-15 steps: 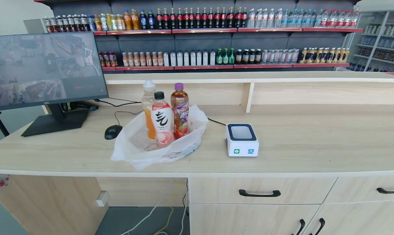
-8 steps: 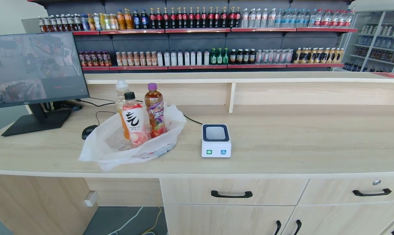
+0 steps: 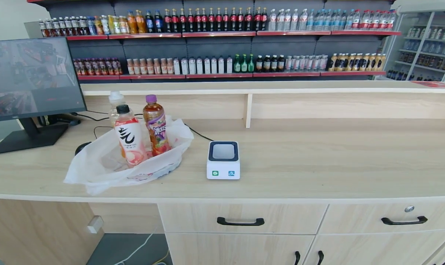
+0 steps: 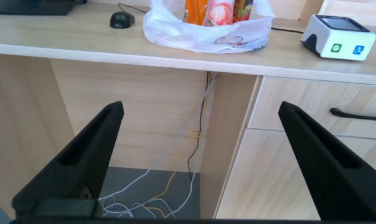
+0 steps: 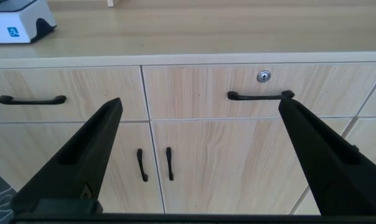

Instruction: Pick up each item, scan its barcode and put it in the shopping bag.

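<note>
Both pincers hang low before the cupboard fronts, beneath the table's front edge. The left pincer (image 4: 200, 112) has its jaws spread wide with nothing between them, and the right pincer (image 5: 200, 106) is likewise wide apart and empty, facing the drawers with black handles (image 5: 259, 95).

On the table near its front edge stands the white box-shaped scanner with a dark-rimmed window (image 3: 223, 160). Just beside it, toward the left end, lies the crumpled white plastic shopping bag (image 3: 97, 173), its mouth slumped open. Three items stand upright inside, close together: a pink-labelled plastic bottle with a black cap (image 3: 130, 138) in front, a brown drink bottle with a purple cap (image 3: 156, 127) next to it, and an orange drink bottle with a white cap (image 3: 115, 101) behind.

Behind the bag sit a black computer mouse (image 3: 81, 147) and, at the back left corner, a black flat monitor (image 3: 31, 77).

With every bottle bagged and neither pincer carrying anything, the task looks finished or nearly so. Whether each barcode was scanned cannot be told.
</note>
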